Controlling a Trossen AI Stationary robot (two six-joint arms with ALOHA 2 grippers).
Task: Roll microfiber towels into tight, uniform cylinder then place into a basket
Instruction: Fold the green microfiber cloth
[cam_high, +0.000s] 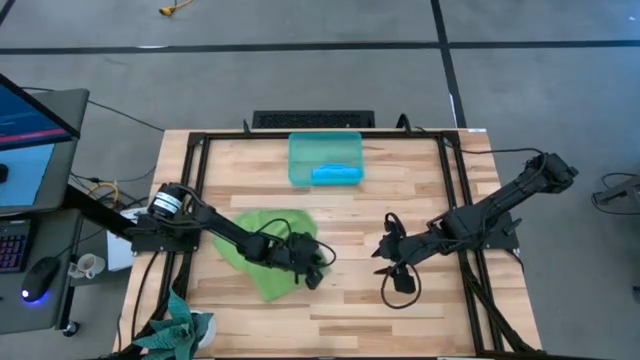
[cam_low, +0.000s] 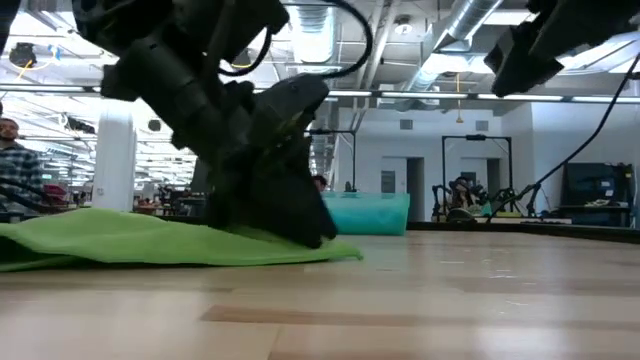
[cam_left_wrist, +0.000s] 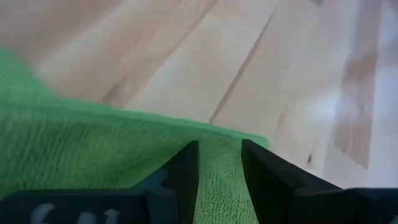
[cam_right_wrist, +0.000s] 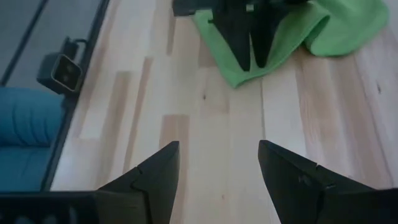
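The lime green towel (cam_high: 262, 240) lies spread and partly bunched on the wooden table, left of centre; it also shows in the low view (cam_low: 150, 240). My left gripper (cam_high: 318, 268) stands at the towel's right near corner, part open. The sky blue towel (cam_high: 335, 175) lies rolled inside the teal basket (cam_high: 300, 150) at the table's far middle. My right gripper (cam_high: 385, 255) hovers open and empty over bare wood to the right of the green towel; its wide gap shows in its wrist view (cam_right_wrist: 217, 165). My left gripper's two fingers stand apart at the green towel's edge (cam_left_wrist: 221, 180) near its right near corner, not pinching it. The fingers (cam_right_wrist: 252, 46) come from above, slanting down from the table's left. The towel lies flat on the table around them (cam_low: 330, 250); one layer or several, I cannot tell.
Black frame rails (cam_high: 200, 200) run along the table's left, right and far sides. A black cable loop (cam_high: 400, 290) lies by my right gripper. A plant (cam_high: 180, 330) stands at the near left corner. A person (cam_low: 12, 160) shows in the room behind.
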